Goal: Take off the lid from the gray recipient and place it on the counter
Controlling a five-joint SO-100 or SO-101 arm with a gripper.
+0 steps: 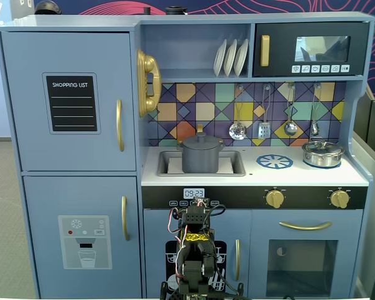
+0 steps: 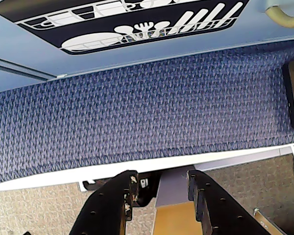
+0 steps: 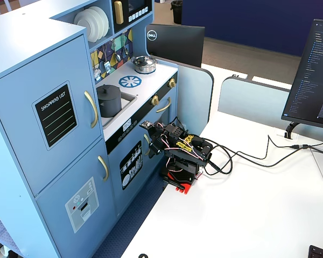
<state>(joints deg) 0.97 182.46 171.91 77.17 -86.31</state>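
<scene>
Lid far above the folded arm

The round matte dark gray lid [image 1: 200, 142] sits on the gray cylindrical pot [image 1: 200, 159] in the sink — at 12 o'clock from the black hand [image 2: 159, 188], which is half open and empty.

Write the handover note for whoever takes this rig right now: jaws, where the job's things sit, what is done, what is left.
Gripper: jaws apart in the wrist view, holding nothing, arm folded low in front of the toy kitchen, well below the worktop.
Gray pot: stands in the sink cut-out, left of the blue burner print in a fixed view.
Lid: on the gray pot.
Counter: white worktop; shiny steel pot at its right end.
Done: nothing.
Left: raise the arm, grip the lid's knob, lift it, set it on the counter.
</scene>
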